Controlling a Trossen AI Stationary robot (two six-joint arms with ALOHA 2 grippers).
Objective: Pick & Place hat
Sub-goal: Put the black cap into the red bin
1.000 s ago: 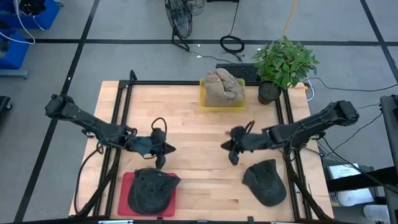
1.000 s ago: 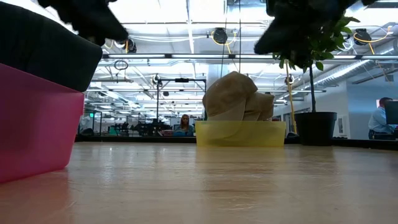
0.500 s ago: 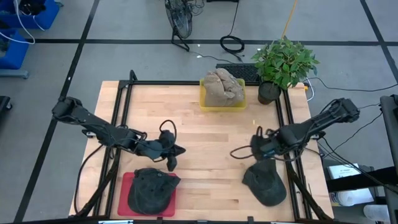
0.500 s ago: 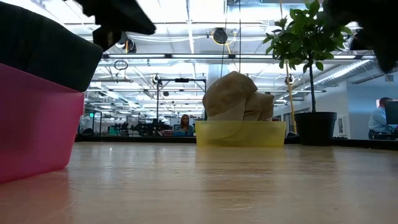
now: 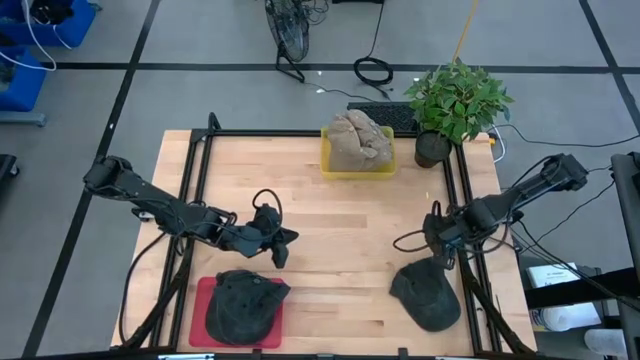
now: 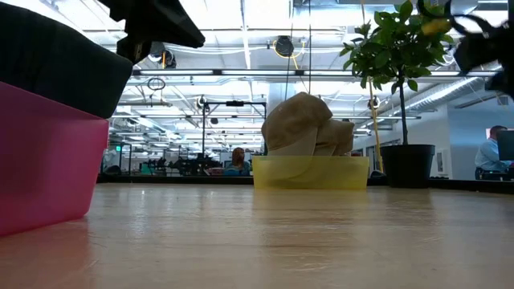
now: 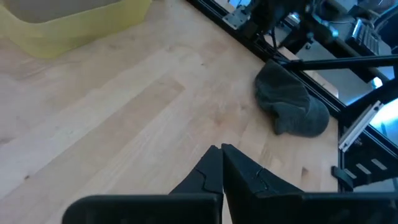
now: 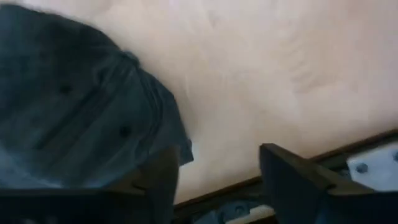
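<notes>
The hat [image 5: 427, 292] looks soft and light, so the open right gripper [image 8: 217, 168] should pinch its crown.

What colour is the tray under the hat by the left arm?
Pink-red plastic tray, best seen in the high view.

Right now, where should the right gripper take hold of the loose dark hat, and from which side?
Judging by its pose, the hat lies crown up on the table, brim toward the back edge. The open right gripper sits just behind it, so coming straight down onto the crown's near edge and pinching a fold of fabric looks best; the cloth is soft and bunched there.
</notes>
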